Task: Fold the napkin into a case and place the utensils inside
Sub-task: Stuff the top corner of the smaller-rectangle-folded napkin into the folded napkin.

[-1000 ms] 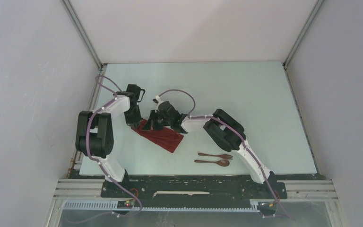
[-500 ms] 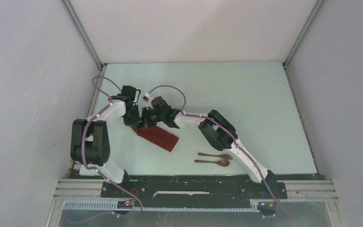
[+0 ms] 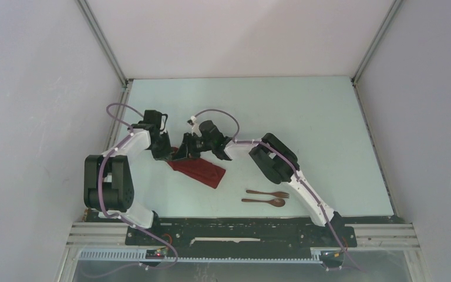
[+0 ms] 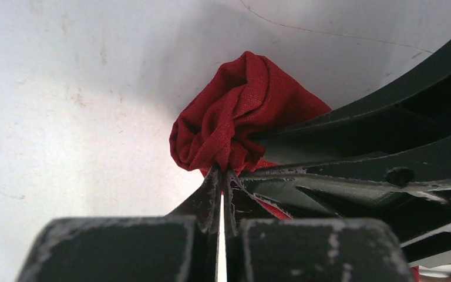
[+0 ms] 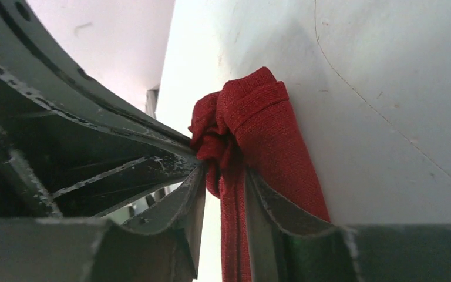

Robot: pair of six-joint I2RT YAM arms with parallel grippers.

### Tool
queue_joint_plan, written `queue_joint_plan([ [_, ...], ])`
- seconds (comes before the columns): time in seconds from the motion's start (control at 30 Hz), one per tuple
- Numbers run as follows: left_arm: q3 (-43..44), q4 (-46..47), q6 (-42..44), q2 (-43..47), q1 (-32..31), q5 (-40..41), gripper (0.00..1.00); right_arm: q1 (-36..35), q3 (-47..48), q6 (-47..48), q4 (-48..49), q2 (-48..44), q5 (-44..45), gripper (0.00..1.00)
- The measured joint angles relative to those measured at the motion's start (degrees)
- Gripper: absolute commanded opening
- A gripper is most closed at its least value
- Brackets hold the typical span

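Observation:
The dark red napkin [image 3: 202, 171] lies as a narrow folded strip, slanting from upper left to lower right on the table. My left gripper [image 3: 170, 154] is shut on the strip's bunched upper-left end [image 4: 241, 117], fingertips [image 4: 214, 182] pinched together on the cloth. My right gripper [image 3: 185, 151] meets it at the same end; its jaws stand apart, with a hanging fold of napkin [image 5: 264, 129] between them and light showing beside it. The fork [image 3: 268, 192] and spoon [image 3: 264, 201] lie side by side near the front, apart from the cloth.
The pale table [image 3: 305, 123] is closed in by white walls with metal frame posts [image 3: 103, 44] at the back corners. The right arm's elbow [image 3: 273, 157] hangs over the table just above the utensils. A black base rail [image 3: 241, 232] runs along the near edge.
Both grippers have barely shifted, and the napkin lies about where it was. The right jaws have parted from shut. The left jaws have closed fully on the cloth.

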State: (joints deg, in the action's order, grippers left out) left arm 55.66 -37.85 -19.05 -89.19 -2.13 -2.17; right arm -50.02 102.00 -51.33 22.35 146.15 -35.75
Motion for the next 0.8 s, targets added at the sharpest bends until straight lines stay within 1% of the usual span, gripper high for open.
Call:
queue_joint_plan([
  [0.17,-0.13,0.33,-0.44,0.00,0.07,-1.31,0.00,0.83,-3.54,-5.57,8.20,-0.15,-3.17,0.45],
  [0.3,-0.57,0.61,-0.44,0.07,0.07,-1.49,0.00,0.92,-5.11,-8.68,12.55,-0.15,-3.89,0.43],
  [0.4,-0.72,0.79,-0.44,0.07,0.07,-1.49,0.00,0.92,-5.20,-10.64,13.99,-0.15,-4.28,0.36],
  [0.5,-0.72,0.90,-0.42,0.07,0.07,-1.49,0.00,0.92,-5.18,-12.07,15.08,-0.11,-4.70,0.19],
  [0.53,-0.72,0.92,-0.44,0.07,0.07,-1.51,0.00,0.92,-5.07,-12.15,15.08,-0.02,-4.79,0.17],
  [0.67,-0.74,0.87,-0.42,0.26,0.11,-1.25,0.00,0.85,-1.99,-12.44,13.70,2.25,-5.27,0.13],
  [0.73,-0.85,0.85,-0.39,0.48,0.31,-0.83,0.00,0.85,0.87,-12.07,11.28,3.91,-5.25,0.11],
  [0.8,-0.92,0.85,-0.44,0.72,0.42,-0.66,0.00,0.79,3.54,-11.58,7.96,5.05,-5.14,0.11],
])
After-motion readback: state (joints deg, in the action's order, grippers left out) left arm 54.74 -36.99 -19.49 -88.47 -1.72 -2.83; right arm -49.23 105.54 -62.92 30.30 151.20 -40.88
